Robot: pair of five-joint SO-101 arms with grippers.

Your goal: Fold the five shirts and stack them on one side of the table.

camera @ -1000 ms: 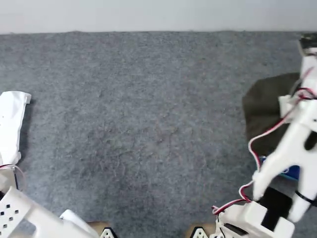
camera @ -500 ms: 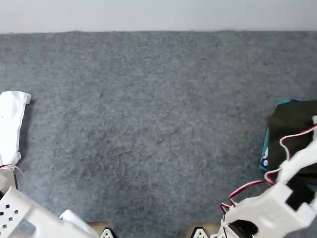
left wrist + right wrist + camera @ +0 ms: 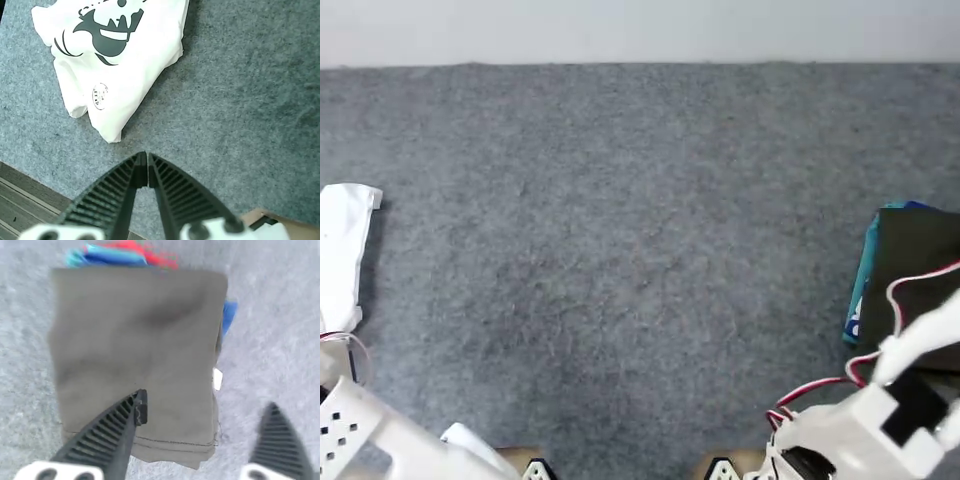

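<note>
Now flatter dark shirt (image 3: 135, 340), right end effector (image 3: 207, 410) closer to the robot.

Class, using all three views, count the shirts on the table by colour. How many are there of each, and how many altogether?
White shirt: 1
Dark shirt: 1
Teal shirt, edge showing under the dark one: 1
Blue shirt, edge showing: 1
Red shirt, edge showing: 1
Total: 5

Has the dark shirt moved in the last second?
Yes. In the high view the dark shirt has shifted away from the white shirt, which stayed put, and now lies on the coloured shirts.
</note>
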